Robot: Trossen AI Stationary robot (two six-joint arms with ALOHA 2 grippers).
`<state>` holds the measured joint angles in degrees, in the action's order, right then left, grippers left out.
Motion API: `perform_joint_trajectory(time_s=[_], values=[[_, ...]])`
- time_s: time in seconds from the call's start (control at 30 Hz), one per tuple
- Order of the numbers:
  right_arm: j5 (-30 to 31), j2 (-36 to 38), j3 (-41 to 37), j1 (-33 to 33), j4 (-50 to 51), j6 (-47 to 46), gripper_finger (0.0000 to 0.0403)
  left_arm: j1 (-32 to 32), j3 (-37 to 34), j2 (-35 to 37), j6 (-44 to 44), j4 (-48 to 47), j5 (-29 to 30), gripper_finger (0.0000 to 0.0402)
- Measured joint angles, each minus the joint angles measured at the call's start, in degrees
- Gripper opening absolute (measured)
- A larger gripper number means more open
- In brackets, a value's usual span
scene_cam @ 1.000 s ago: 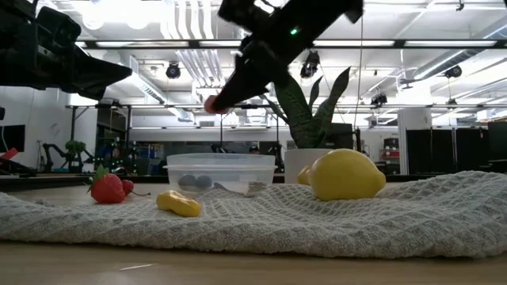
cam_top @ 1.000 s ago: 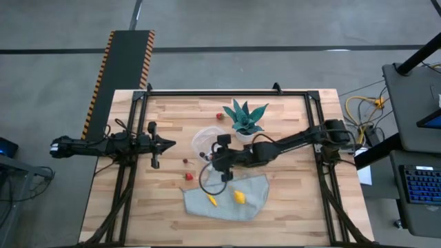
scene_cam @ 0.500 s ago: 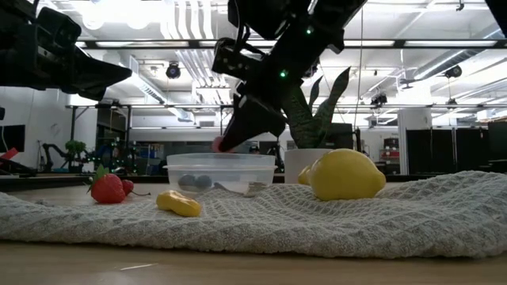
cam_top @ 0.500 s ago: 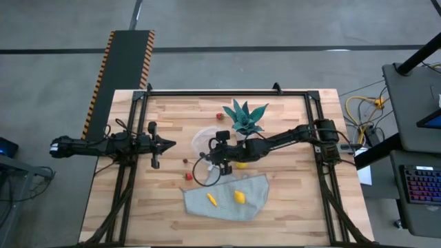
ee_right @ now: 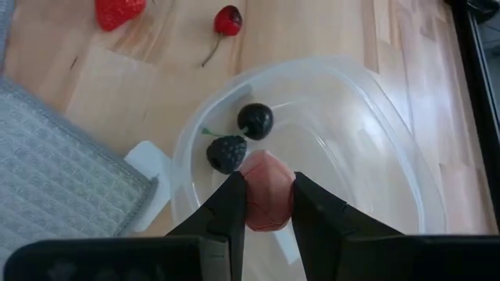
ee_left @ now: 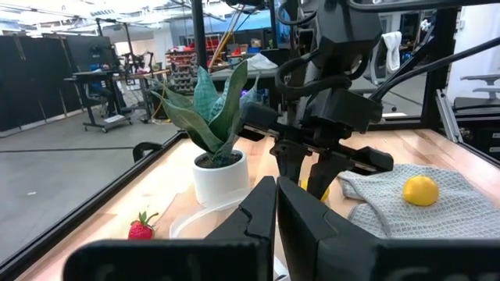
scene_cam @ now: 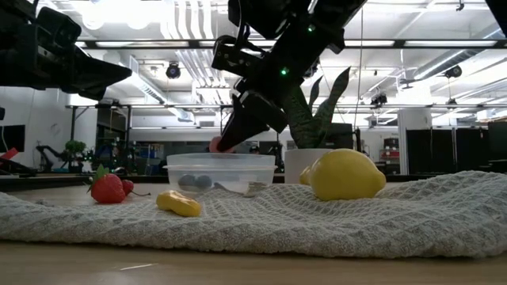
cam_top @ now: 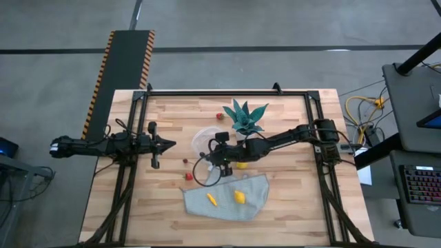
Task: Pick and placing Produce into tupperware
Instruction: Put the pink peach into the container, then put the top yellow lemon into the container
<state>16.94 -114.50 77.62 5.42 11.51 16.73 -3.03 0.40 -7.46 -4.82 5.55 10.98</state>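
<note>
Produce: a pink-red fruit (ee_right: 267, 201), its long axis roughly in line with the fingers, sat pinched in the right gripper (ee_right: 266, 204) above the clear tupperware (ee_right: 375, 179), which held two dark berries (ee_right: 242, 136). Left gripper (cam_top: 167, 144), fingers closed on nothing, waited apart.

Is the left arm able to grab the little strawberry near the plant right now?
Probably yes. The left gripper is shut and parked at the table's left; the strawberry lies on bare wood, with nothing between them.
</note>
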Motion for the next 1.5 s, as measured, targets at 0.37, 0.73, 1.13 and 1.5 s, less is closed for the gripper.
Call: perform_joint_trajectory(time_s=[0.37, 0.73, 1.13, 1.5], values=[[-1.08, 0.0, -0.02, -0.23, -0.07, -0.2, 0.0111, 0.01, 0.0, 0.04, 0.0, -0.02, 0.0, 0.0], [-1.06, 0.0, -0.04, -0.23, -0.07, -0.66, 0.0112, 0.01, 0.0, 0.04, 0.0, -0.03, -0.02, 0.0], [-0.89, -0.02, -0.07, -0.23, -0.15, -0.81, 0.0145, 0.0, 0.0, 0.08, 0.0, -0.01, -0.02, 0.0], [-0.88, -0.02, -0.07, -0.23, -0.22, -1.29, 0.0147, 0.0, 0.0, 0.06, 0.0, -0.03, -0.02, 0.0]])
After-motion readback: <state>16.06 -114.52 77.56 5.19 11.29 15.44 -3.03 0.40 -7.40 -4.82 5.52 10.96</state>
